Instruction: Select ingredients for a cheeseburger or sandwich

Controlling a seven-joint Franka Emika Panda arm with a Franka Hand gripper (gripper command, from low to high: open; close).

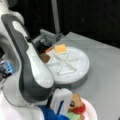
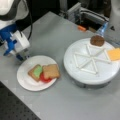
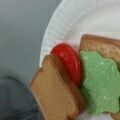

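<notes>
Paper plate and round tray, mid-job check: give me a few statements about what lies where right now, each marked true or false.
1. The green round lies on a toast square on the white paper plate. True.
2. The red round sits on the divided tray. False: it is on the paper plate, partly under the other toast square.
3. The cheese square rests on the divided tray. True.
4. The patty disc is stacked in the sandwich. False: it is on the tray.
5. The pincer holds the cheese square. False: it is beside the plate's edge, at a front view's left.
</notes>
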